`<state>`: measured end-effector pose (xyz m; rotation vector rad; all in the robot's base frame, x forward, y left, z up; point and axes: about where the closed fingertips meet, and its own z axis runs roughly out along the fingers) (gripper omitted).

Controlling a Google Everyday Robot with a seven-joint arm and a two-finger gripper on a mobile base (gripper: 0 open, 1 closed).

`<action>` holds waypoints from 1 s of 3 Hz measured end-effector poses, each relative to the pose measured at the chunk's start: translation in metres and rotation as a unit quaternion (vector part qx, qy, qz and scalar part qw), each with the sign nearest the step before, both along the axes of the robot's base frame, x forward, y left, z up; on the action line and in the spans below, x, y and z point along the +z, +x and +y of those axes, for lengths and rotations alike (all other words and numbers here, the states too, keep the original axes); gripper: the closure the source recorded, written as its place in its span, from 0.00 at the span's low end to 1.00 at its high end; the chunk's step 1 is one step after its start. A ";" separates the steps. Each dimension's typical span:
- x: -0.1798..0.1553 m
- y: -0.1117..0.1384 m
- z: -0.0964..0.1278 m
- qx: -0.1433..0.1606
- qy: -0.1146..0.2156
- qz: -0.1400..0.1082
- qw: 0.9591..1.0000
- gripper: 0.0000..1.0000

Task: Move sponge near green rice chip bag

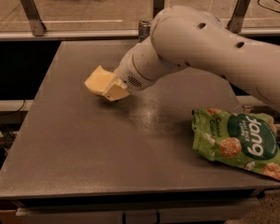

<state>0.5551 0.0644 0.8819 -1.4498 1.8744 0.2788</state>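
Note:
The pale yellow sponge (96, 80) is held in my gripper (108, 88) a little above the grey table (84, 143), left of centre. The gripper is shut on the sponge, and one cream finger (115, 91) shows under its right end. My thick white arm reaches in from the upper right. The green rice chip bag (238, 141) lies flat at the table's right front edge, well to the right of the sponge and apart from it.
A small metal can (143, 28) stands at the table's back edge, partly behind my arm. Metal railing posts (30, 13) run behind the table. The bag's corner hangs over the table's right edge.

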 end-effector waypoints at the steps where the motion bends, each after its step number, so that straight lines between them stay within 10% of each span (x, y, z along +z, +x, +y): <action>1: -0.004 0.017 -0.049 -0.040 -0.037 0.003 0.999 1.00; 3: -0.001 0.006 -0.140 -0.115 -0.111 0.035 0.987 1.00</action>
